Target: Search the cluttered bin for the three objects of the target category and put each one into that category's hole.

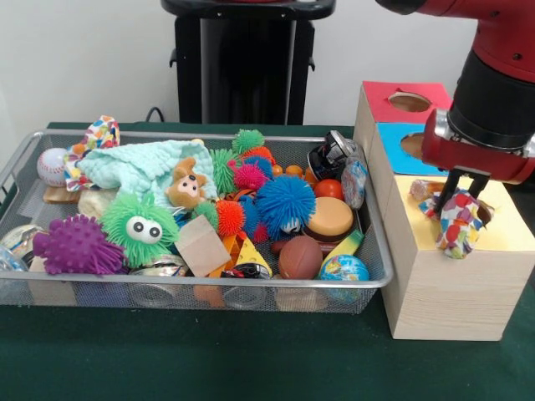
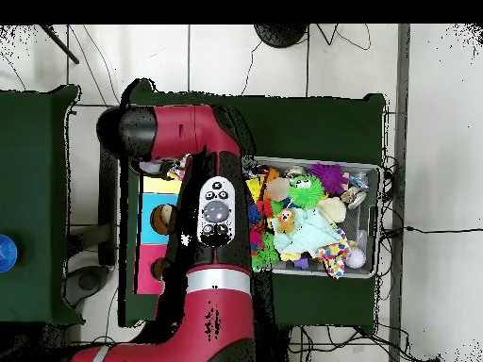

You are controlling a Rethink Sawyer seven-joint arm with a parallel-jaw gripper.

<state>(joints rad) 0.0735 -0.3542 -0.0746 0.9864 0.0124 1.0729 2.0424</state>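
While the gripper pinches a printed cloth over the yellow box's hole, ready to drop it in, another cloth lies at the bin's far left corner.

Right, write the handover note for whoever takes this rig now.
Tool: over the yellow-topped box, shut on a white cloth with coloured patches; the cloth hangs at the hole, in plain view, not yet released.
Bin: one more patterned cloth lies at its far corner beside the baseball, by the mint cloth. No third one shows; it may be buried under the toys or already dropped.
Done: one cloth carried to the hole.
Left: let go of it, fetch the corner cloth, search for any other.
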